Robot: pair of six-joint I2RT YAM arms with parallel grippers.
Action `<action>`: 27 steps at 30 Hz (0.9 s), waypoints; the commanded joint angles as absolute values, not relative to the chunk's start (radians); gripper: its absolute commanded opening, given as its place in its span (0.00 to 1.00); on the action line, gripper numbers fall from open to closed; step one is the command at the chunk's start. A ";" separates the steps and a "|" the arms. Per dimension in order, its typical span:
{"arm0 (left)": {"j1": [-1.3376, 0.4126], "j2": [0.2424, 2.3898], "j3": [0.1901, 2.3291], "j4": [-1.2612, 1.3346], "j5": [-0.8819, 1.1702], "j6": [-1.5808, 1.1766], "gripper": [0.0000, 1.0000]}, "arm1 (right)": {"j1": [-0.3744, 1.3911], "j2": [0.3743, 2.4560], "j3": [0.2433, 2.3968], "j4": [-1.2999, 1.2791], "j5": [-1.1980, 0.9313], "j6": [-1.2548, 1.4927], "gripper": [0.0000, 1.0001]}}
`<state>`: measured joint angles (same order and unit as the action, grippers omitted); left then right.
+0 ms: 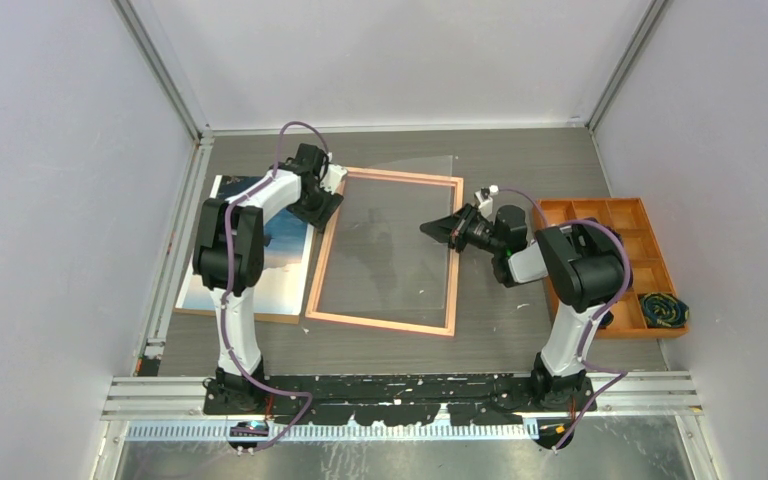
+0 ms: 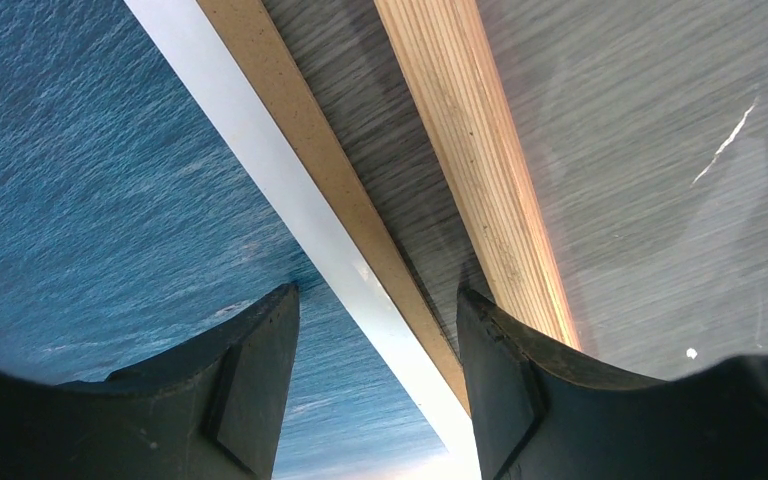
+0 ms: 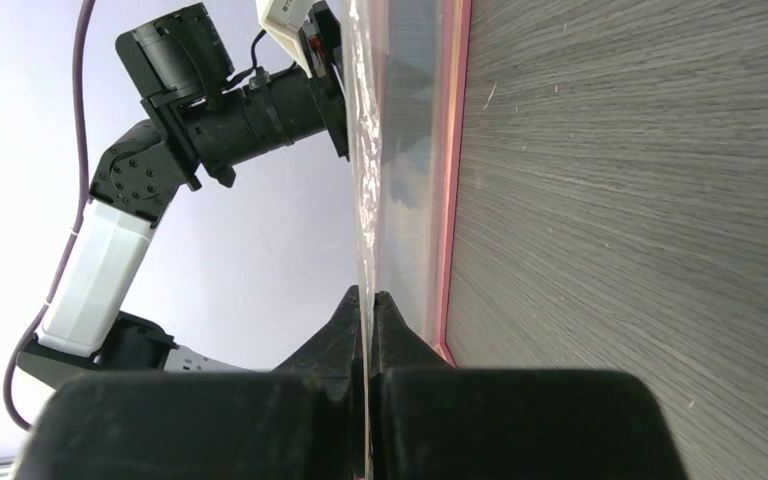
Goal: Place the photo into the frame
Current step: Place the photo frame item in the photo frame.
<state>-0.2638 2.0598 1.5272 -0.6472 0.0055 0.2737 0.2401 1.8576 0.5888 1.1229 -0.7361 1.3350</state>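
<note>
The frame (image 1: 380,324) lay flat in the middle of the grey table (image 1: 520,160), its pale wooden back facing up. The right gripper (image 1: 438,230) reached in over the frame's right rail, its fingers (image 3: 345,320) pressed together on the edge of the clear pane (image 1: 390,240). The thin sheet seemed tilted up a little on that side, with its far edge showing just past the frame's far rail. The photo (image 1: 282,262) was just left of the frame, sea side up, resting on a brown backing board (image 1: 240,315) whose edge stuck out beside the photo's white border. The left gripper (image 1: 325,205) hung low near the frame's far left corner with its fingers spread wide and nothing between them. From the left wrist camera one finger sat above the blue water of the photo (image 2: 80,180) and the other above the frame's wooden rail (image 2: 470,130), with the board's edge (image 2: 310,130) and a strip of table between them. Well to the right of the frame stood an orange compartment tray (image 1: 600,203), with a coiled blue and yellow bundle (image 1: 663,310) in its near corner.
</note>
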 commanded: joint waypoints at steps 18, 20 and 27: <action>-0.251 2.031 1.536 -0.647 0.069 0.279 0.60 | 0.246 1.819 0.545 1.254 -0.793 1.348 0.01; -0.249 2.030 1.533 -0.649 0.075 0.279 0.60 | 0.247 1.810 0.529 1.245 -0.793 1.336 0.01; -0.247 2.026 1.532 -0.647 0.070 0.279 0.60 | 0.246 1.824 0.536 1.218 -0.777 1.324 0.01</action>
<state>-0.2512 2.0598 1.5269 -0.6476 0.0410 0.2733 0.2401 1.8610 0.5240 1.1736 -0.7544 1.3426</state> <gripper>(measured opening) 0.604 0.023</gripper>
